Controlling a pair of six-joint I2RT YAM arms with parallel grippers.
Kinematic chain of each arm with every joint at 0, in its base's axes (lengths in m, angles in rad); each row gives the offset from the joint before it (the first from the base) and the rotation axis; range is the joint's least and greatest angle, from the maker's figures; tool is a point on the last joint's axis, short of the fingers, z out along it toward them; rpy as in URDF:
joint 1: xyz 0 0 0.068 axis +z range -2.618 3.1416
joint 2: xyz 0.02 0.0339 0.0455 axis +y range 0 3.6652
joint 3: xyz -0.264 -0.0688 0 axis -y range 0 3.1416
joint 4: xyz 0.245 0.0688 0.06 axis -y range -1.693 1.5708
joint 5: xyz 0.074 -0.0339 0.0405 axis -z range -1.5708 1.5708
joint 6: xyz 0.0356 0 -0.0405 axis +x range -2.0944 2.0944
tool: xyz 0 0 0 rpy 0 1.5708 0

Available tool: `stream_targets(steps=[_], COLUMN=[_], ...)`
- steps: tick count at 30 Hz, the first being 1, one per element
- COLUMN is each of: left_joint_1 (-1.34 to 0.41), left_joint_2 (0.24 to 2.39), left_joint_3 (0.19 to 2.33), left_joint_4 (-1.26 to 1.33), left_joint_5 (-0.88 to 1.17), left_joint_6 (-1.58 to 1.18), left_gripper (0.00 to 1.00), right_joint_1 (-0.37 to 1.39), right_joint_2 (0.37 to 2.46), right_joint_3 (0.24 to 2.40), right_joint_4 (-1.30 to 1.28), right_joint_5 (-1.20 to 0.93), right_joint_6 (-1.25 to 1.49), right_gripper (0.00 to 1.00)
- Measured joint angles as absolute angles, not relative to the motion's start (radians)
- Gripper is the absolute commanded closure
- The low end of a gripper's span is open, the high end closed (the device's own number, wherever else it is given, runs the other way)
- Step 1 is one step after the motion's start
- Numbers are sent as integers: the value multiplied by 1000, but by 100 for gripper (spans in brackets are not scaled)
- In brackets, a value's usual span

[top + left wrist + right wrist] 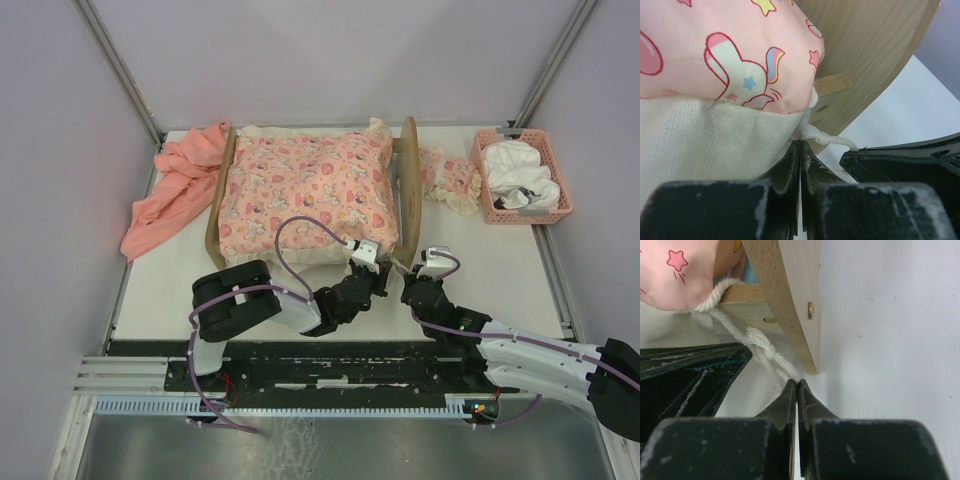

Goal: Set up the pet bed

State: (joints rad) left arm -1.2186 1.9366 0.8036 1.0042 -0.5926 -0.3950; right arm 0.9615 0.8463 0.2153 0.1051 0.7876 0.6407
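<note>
The pet bed (408, 180) is a light-wood frame at the back middle of the table, with a pink cartoon-print cushion (310, 185) lying in it. A white tie cord (827, 137) hangs from the cushion's near right corner, beside the wooden end board (875, 55). My left gripper (801, 142) is shut on the cord right at the cushion's cream underside (715, 135). My right gripper (797, 382) is shut on the cord's free end, just past its knot (762, 347), at the foot of the end board (790, 295). Both grippers (385, 265) (410, 273) sit close together at that corner.
A salmon-pink cloth (175, 190) lies crumpled left of the bed. A small matching pillow (450, 178) lies right of the end board. A pink basket (490, 195) holding white cloth (520, 170) stands at the back right. Lilac walls close in the sides.
</note>
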Motion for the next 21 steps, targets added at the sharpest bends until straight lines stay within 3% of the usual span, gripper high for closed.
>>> stream_targets(steps=[15,21], left_joint_1=[-1217,-1217], left_joint_2=[1939,1939], left_joint_3=[761,753], left_joint_4=[1036,1051], left_joint_5=[-592,-590], left_joint_6=[-396,-395], left_gripper=[97,75], right_joint_1=[962,962], right_joint_2=[842,828], right_joint_3=[215,215], right_joint_4=[104,104], right_joint_5=[791,798], right_joint_6=[639,639], right_gripper=[98,98])
